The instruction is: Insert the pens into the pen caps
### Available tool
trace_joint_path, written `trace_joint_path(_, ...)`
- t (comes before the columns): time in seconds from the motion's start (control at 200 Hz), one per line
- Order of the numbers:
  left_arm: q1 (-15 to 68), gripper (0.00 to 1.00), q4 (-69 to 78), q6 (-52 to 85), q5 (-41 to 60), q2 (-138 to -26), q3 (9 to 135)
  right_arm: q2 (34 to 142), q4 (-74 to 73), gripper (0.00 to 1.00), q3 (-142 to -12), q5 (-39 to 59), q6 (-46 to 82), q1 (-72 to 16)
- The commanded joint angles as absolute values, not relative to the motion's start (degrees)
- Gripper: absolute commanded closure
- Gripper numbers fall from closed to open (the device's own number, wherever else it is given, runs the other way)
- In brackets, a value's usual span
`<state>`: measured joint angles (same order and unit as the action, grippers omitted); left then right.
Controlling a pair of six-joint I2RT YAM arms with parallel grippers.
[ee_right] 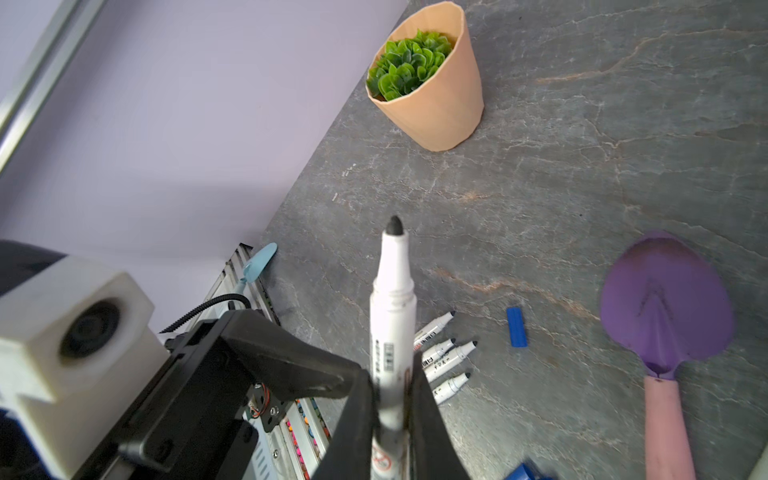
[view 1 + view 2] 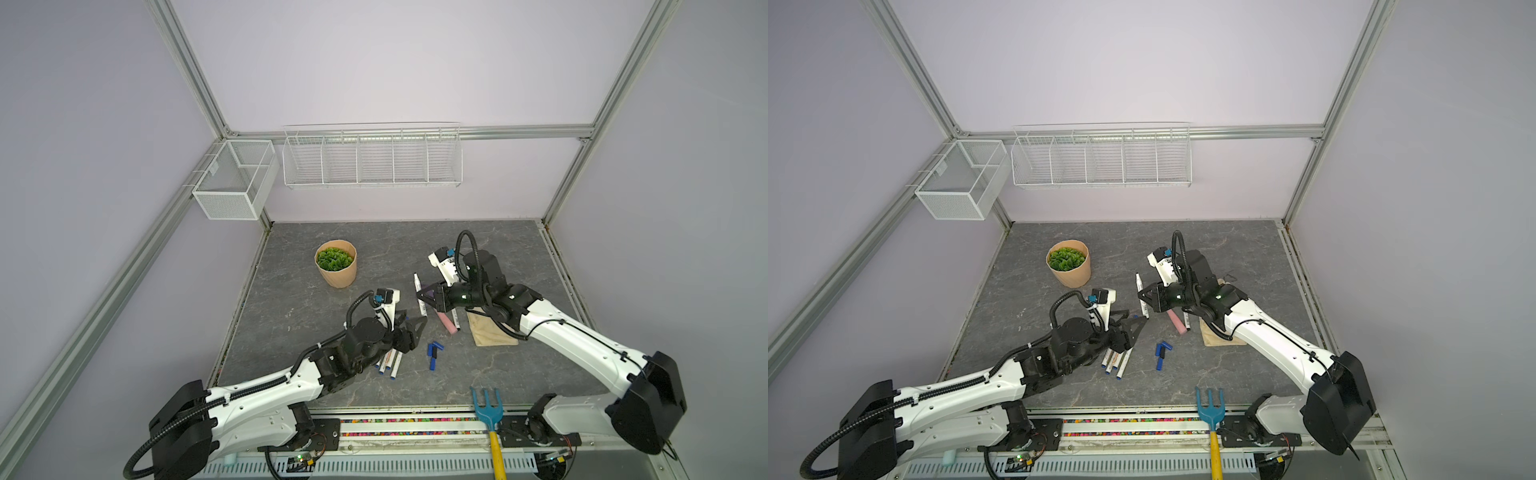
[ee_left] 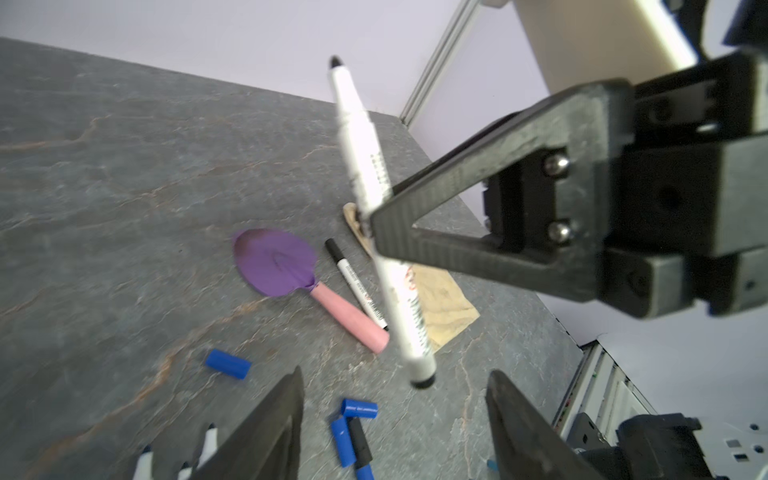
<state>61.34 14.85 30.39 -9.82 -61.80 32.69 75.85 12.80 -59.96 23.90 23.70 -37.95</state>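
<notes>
My right gripper (image 1: 390, 376) is shut on a white pen (image 1: 392, 299) at mid-barrel, its bare black tip pointing away from the fingers; in both top views it hovers over the table's middle (image 2: 423, 296) (image 2: 1143, 296). My left gripper (image 3: 395, 415) (image 2: 413, 323) stands open with nothing in it, just short of that pen's black rear end (image 3: 422, 376). Several uncapped pens (image 2: 390, 361) (image 1: 446, 353) lie side by side beneath the left arm. Another pen (image 3: 357, 286) lies beside the trowel. Blue and black pen caps (image 2: 433, 353) (image 3: 353, 432) cluster on the table below the left gripper, and one blue cap (image 3: 228, 364) lies apart.
A purple trowel with a pink handle (image 3: 274, 262) lies next to a beige cloth (image 2: 492, 332). A potted plant (image 2: 336, 270) stands at the back left. A blue rake (image 2: 487, 407) rests on the front rail. Wire baskets (image 2: 372, 160) hang on the back wall.
</notes>
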Motion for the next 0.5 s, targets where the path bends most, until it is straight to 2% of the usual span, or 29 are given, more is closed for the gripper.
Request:
trace_joint_path(0.0,61.2,0.29,18.6,27.3,-6.9,-63.8,35.5,73.8,11.3,0.93,-59.6,26.6,24.1,-38.0)
trace_joint_path(0.24,61.1,0.35,17.0,24.7,-9.6,-69.7,40.6,71.6,9.2,0.93,-58.1,28.3,25.2,-37.9)
trace_joint_path(0.395,61.0,0.64,19.1,23.8,-11.9,-70.6,41.3,71.0,9.2,0.93,-57.7,29.0,25.7,-37.6)
trace_joint_path(0.495,61.0,0.88,18.7,23.0,-12.2,-70.1,41.6,70.3,9.0,0.93,-56.8,29.3,26.2,-37.0)
